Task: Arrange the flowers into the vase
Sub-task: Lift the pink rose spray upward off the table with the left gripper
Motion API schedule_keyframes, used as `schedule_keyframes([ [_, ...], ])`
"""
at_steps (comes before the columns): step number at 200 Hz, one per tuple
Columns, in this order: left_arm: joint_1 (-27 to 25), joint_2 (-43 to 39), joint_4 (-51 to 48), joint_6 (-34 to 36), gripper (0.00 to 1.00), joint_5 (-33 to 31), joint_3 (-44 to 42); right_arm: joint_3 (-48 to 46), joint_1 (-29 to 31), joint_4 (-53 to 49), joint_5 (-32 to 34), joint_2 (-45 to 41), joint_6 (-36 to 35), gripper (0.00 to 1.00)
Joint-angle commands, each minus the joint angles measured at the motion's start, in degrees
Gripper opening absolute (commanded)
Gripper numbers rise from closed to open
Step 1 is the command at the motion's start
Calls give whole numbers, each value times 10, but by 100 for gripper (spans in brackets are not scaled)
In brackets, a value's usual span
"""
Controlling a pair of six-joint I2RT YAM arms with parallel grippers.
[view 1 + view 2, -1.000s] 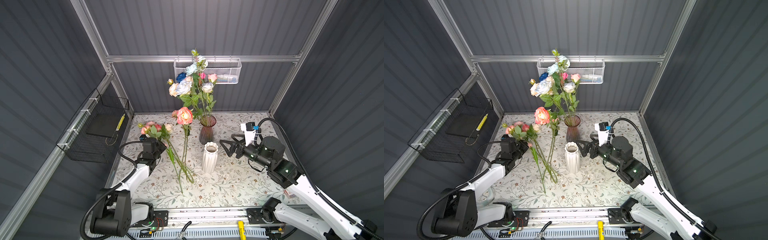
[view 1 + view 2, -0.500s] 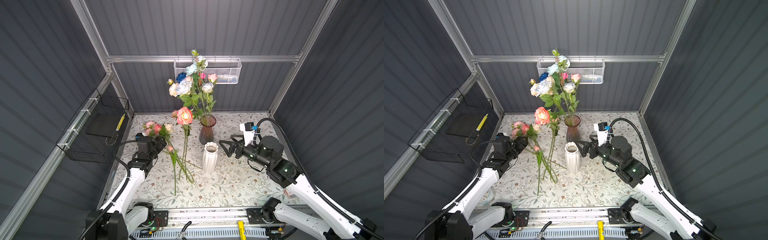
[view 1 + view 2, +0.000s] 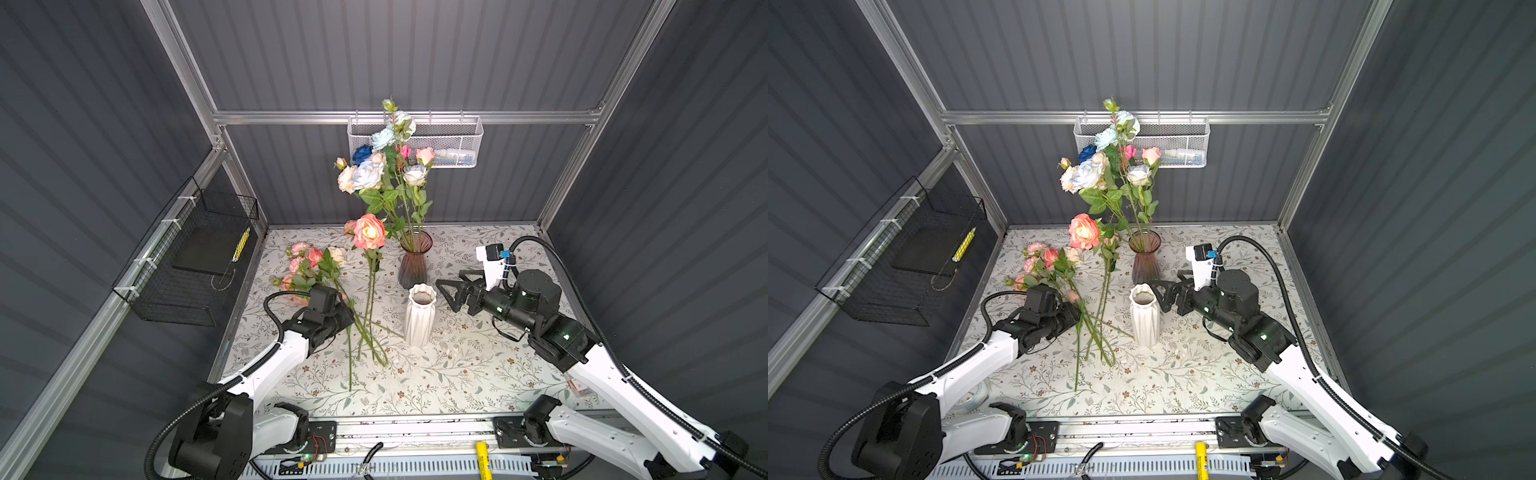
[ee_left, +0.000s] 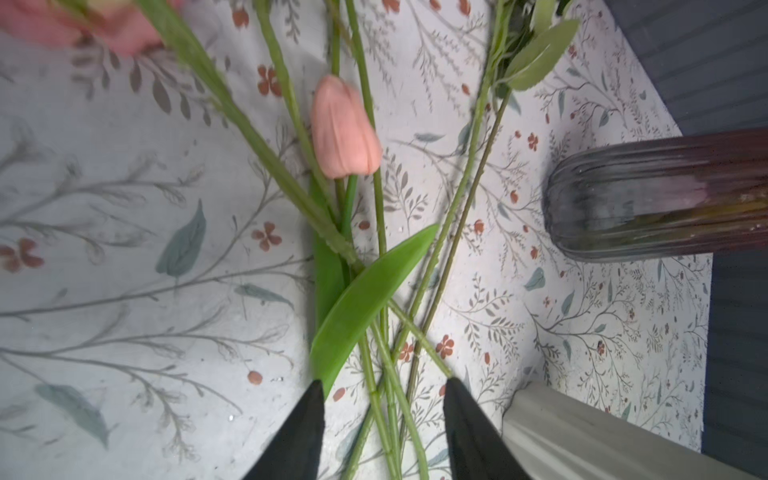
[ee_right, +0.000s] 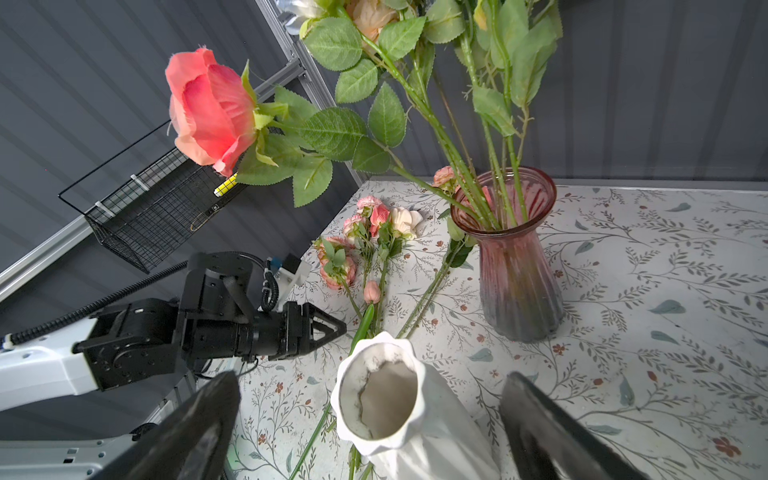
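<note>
The left gripper (image 4: pixel 383 382) hangs half open and holding nothing, its tips straddling the crossed green stems of the loose flowers (image 4: pixel 345 129) on the table, their pink heads lying beyond it, while the right gripper (image 3: pixel 445 296) gapes wide and empty just beside the white vase (image 3: pixel 419 320).

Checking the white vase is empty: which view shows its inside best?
Right wrist view: the white vase is close, mouth toward the camera, nothing seen inside. Both top views show it small; left wrist, only its side.
</note>
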Motion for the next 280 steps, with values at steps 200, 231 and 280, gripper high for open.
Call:
schedule_keyframes([
  [200,138,153,264,-84,37,-13,-8,-36,-24,-5,6,-72,-3,99],
  [231,139,179,273,-84,29,-19,-6,-35,-26,-5,5,-71,-3,99],
  [280,141,177,305,-96,8,-25,-11,-35,-28,-3,3,-66,-2,99],
])
